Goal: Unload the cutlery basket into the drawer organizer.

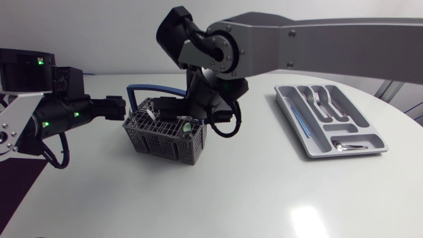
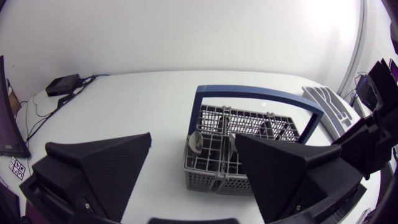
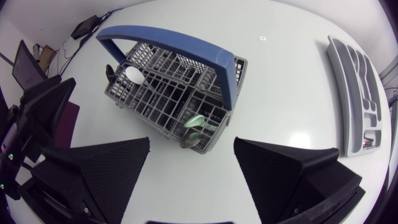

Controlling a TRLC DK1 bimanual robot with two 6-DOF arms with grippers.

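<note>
Gap wide on the right gripper [image 3: 191, 142], nothing held, right above the cutlery basket [image 3: 168, 93] and its blue handle [image 3: 168, 43]. Same wide spread on the left gripper [image 2: 193, 138], empty too, just short of the basket's near end.

From the right wrist view only: down into the cells, a white spoon [image 3: 132, 73] at the far end, a pale green piece [image 3: 200, 121] beside a metal spoon [image 3: 189, 142] at the nearest corner.

From the head view only: both arms at once, basket at centre left, drawer organizer [image 1: 310, 153] well apart at right, a fork [image 1: 317, 99] and a spoon [image 1: 347, 145] in its slots. Right gripper's tips visible there over the basket.

Organizer small in both wrist views, partly behind the right arm [image 2: 373, 124] in the left one, contents hard to make out
</note>
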